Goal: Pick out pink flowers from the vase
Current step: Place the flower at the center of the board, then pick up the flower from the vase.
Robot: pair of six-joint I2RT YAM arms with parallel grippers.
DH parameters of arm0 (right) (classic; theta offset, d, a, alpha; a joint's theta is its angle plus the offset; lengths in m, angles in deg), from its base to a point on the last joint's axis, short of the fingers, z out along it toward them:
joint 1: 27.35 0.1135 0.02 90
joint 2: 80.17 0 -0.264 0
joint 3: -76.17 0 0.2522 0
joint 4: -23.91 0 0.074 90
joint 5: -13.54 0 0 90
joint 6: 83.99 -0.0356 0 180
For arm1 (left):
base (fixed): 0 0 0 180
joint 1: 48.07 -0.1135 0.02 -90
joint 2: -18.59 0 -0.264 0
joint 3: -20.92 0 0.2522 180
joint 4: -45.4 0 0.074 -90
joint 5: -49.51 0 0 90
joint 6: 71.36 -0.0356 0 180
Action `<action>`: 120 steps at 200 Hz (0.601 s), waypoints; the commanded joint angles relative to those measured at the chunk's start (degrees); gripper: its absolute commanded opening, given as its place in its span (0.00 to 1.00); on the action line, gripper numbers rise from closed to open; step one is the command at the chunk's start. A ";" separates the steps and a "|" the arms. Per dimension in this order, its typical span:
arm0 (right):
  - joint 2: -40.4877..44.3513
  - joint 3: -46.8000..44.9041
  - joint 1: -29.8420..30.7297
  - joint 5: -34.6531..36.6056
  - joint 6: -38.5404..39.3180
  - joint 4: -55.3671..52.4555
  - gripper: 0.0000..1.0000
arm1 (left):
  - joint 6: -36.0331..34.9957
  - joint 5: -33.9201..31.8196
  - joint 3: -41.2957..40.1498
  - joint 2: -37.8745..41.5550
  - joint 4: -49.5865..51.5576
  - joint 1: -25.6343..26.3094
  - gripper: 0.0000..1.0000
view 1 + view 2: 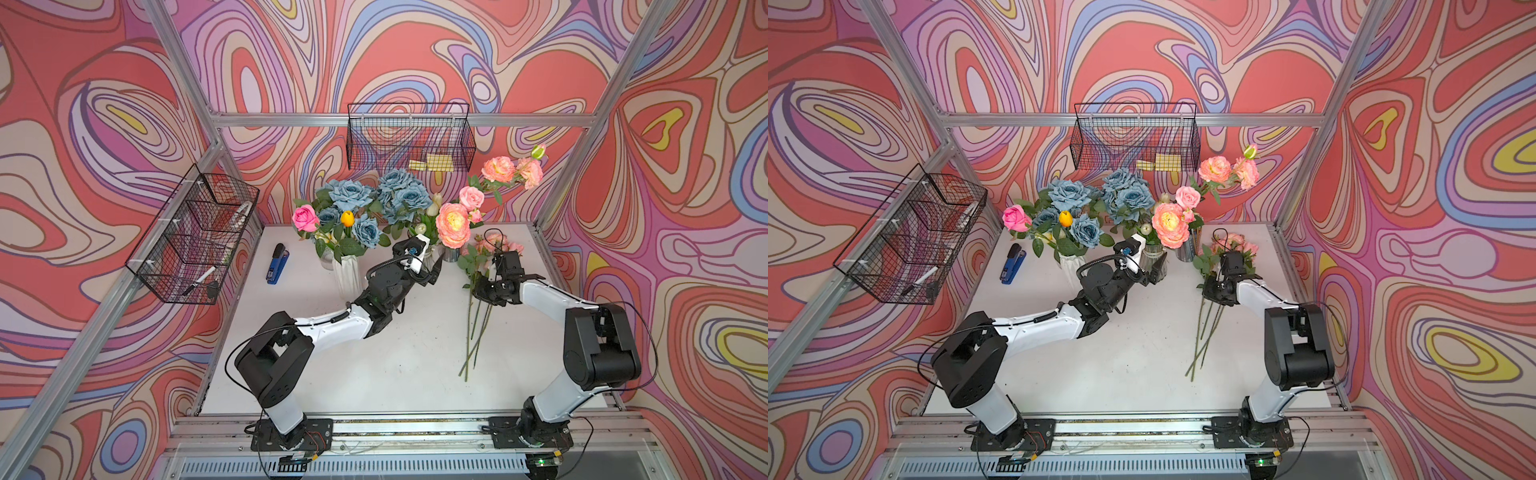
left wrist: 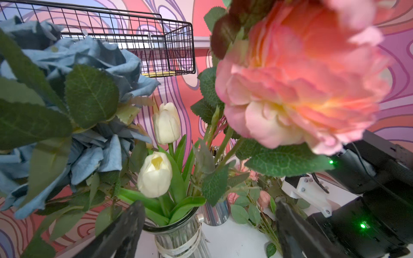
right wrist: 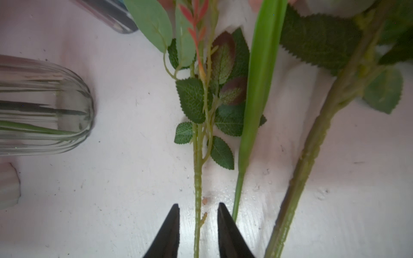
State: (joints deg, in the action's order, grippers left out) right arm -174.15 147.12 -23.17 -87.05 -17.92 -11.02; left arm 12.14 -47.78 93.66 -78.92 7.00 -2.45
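White desk spreads before us. Nearest, on its right side, we see pink flowers lying flat, with their stems pointing toward us. Over them the right tool stands narrowly parted, and one stem runs between its jaws with a gap on each side. Farther on, the left tool gapes wide and empty before a glass vase of white tulips. Beside it a big peach-pink bloom stands in a shiny vase, and blue roses crowd farther left.
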 commanded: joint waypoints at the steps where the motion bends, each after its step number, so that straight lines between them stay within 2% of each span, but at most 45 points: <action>1: 3.12 -1.26 -0.25 1.33 -0.50 2.04 0.32 | -2.89 1.64 1.85 -1.73 -4.37 0.59 0.87; 66: 7.38 -3.57 -0.41 2.60 -0.24 3.32 0.32 | -7.92 -1.32 6.23 -6.61 -6.60 1.94 0.83; 120: 9.87 -3.75 -0.43 2.94 0.03 3.49 0.32 | -11.22 -10.48 9.11 -11.83 -13.49 3.37 0.82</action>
State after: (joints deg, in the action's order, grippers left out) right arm -166.41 143.95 -23.21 -84.97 -18.07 -8.61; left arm 4.56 -52.74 100.37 -88.21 1.21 -0.07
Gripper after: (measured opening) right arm 0.319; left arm 0.828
